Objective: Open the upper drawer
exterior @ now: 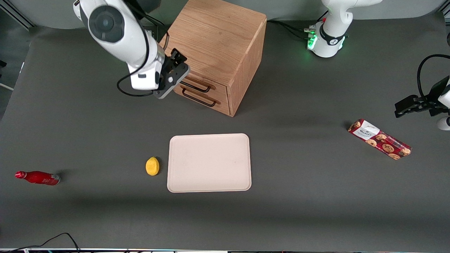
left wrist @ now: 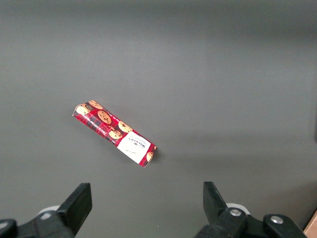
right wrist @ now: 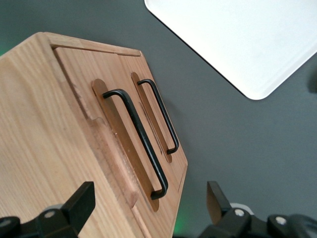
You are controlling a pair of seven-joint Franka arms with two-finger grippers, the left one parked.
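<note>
The gripper (right wrist: 148, 208), fingers (right wrist: 81, 201) spread wide and holding nothing, hovers before the closed upper drawer (right wrist: 111, 148) (cabinet near the tabletop's robot-side edge); misaligned, it could catch the lower handle (right wrist: 159, 116)

Light oak upper drawer (right wrist: 99, 99), black handle (right wrist: 141, 144); cream tray (exterior: 209, 162); yellow lemon (exterior: 152, 166); red bottle (exterior: 38, 177); red tartan cookie box (exterior: 379, 139); black gripper (right wrist: 151, 208) above cabinet.
</note>
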